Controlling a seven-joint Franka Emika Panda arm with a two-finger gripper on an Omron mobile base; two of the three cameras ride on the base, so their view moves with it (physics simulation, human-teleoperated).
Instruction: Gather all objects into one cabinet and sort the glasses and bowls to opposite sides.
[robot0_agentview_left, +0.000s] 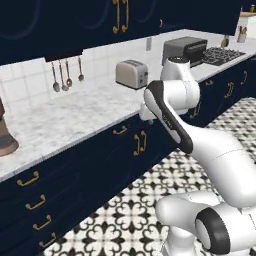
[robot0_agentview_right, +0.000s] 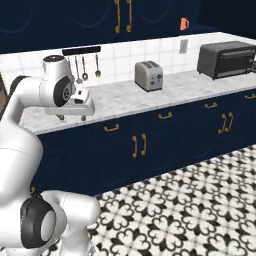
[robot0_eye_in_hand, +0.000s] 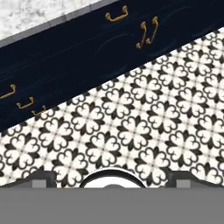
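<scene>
A glossy white arm (robot0_agentview_left: 220, 155) of rounded, tubular segments is seen, joined by dark grey bands and round dark caps at the joints. A boxy white hand (robot0_agentview_right: 75, 106) is carried at its end.

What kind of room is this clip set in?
A rendered home kitchen, by the look of it: a toaster and a toaster oven stand on a marble counter, utensils hang against the white tiled wall, and a stovetop sits at the counter's far end.

Looked for lettering, labels, brands, numbers — found none legible on any appliance, cabinet or wall
</scene>
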